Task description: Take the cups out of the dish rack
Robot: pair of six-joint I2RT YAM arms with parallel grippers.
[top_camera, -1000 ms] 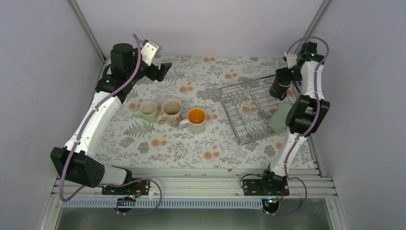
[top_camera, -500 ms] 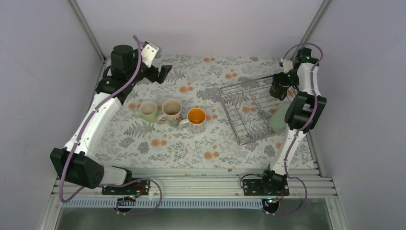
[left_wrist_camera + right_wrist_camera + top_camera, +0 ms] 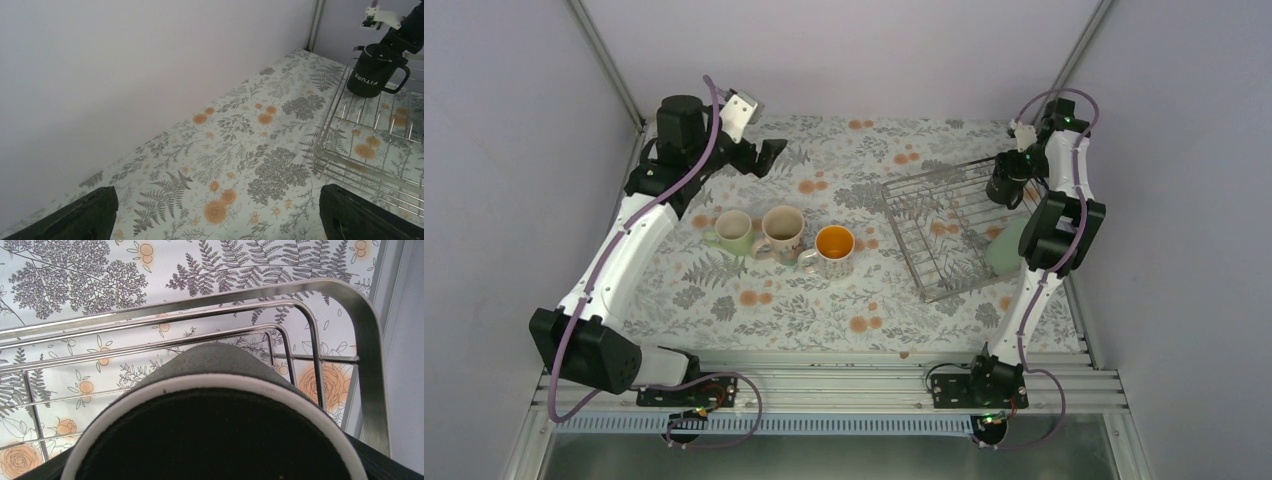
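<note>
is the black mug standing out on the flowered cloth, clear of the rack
No, the black mug is upright at the far corner of the dish rack, over its wire bars rather than out on the cloth.

top: high, whole table (image 3: 824, 290) | left wrist: high, distant, toward dish rack (image 3: 350, 167) | right wrist: close above black mug (image 3: 215, 360) | shared: both

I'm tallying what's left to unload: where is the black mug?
In the top view, the black mug is far right, at the far corner of the rack, with the right gripper on its rim.
</note>
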